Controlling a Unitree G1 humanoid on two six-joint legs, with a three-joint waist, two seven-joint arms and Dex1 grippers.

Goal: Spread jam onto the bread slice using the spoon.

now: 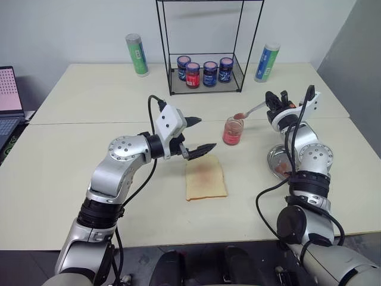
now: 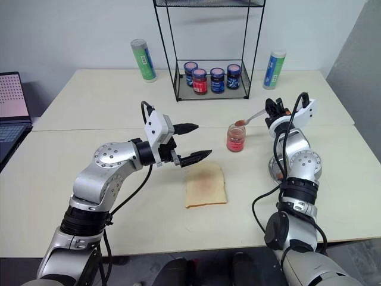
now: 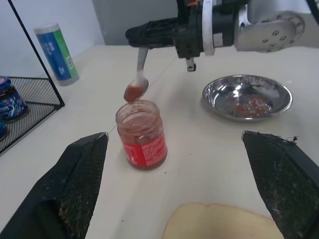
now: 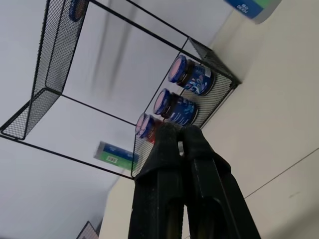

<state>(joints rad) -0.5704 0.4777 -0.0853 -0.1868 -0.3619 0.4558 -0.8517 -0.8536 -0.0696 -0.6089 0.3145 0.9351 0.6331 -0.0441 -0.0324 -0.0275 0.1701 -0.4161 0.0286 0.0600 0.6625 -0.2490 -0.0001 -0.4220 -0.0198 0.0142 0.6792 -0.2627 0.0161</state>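
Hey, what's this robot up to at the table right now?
It is making jam toast. The right gripper is shut on a spoon, holding a scoop of jam just above the open jar. The left gripper hangs open above the table near the bread slice, touching nothing. The bread lies flat with a faint reddish centre. A steel dish with red smears sits by the right arm.

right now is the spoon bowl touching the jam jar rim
Apart. In the left wrist view the spoon hangs just above the jam jar.
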